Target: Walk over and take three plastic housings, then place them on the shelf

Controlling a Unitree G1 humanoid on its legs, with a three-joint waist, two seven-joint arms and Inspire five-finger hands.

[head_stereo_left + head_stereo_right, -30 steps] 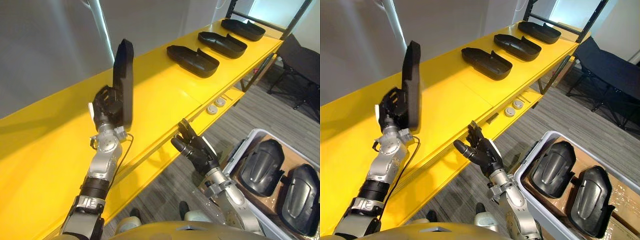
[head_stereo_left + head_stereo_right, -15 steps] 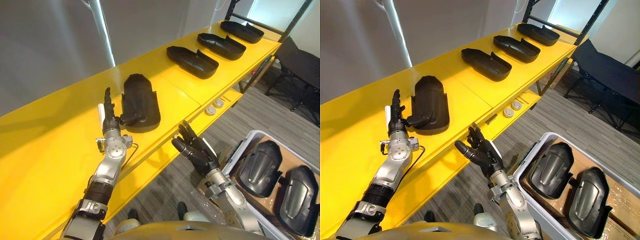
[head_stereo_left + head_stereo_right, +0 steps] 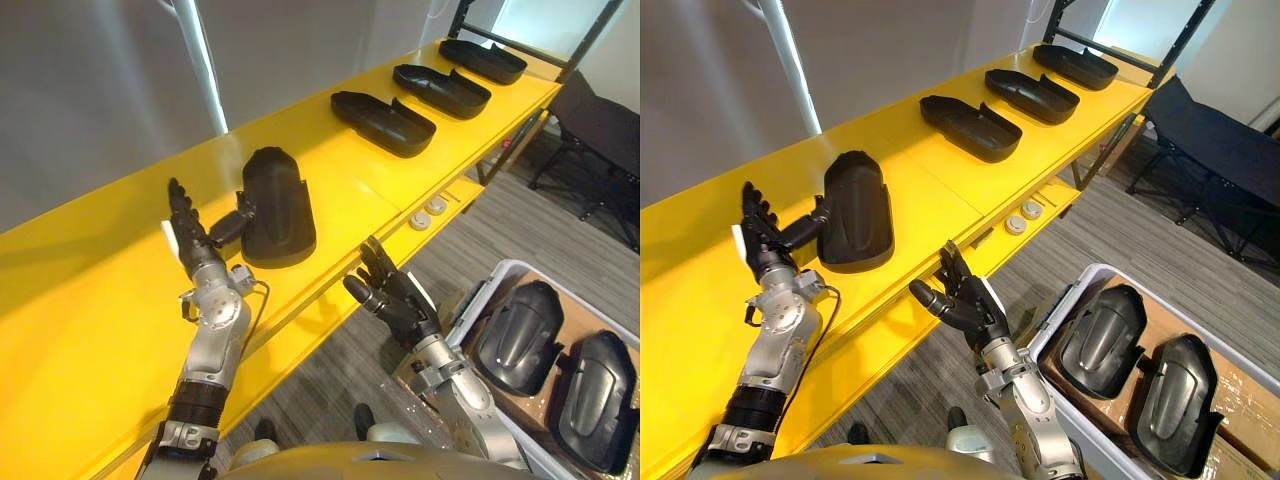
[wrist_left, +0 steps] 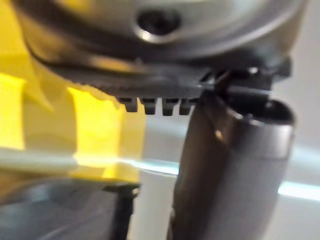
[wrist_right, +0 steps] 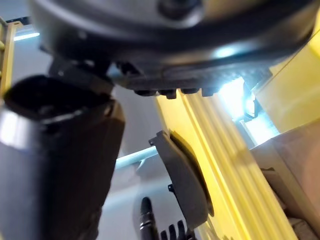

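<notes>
A black plastic housing (image 3: 275,205) lies flat on the yellow shelf (image 3: 120,290), with no hand holding it. My left hand (image 3: 190,235) is just to its left above the shelf, open with fingers spread; the thumb reaches toward the middle of the housing's left side. Three more black housings (image 3: 383,122) (image 3: 441,90) (image 3: 483,60) lie in a row farther along the shelf. My right hand (image 3: 390,295) hangs open and empty below the shelf's front edge. In the left wrist view the left thumb (image 4: 230,165) stands straight, apart from the housing (image 4: 60,210).
A white bin (image 3: 478,292) at the lower right holds two more black housings (image 3: 520,345) (image 3: 595,385). Two small round white discs (image 3: 430,210) sit on the lower ledge. A dark folding chair (image 3: 600,125) stands on the grey floor at the right.
One second ago my left hand held the housing upright. It then laid it flat on the shelf, let go, and has now drawn back to the left, open. The right hand stayed put.
</notes>
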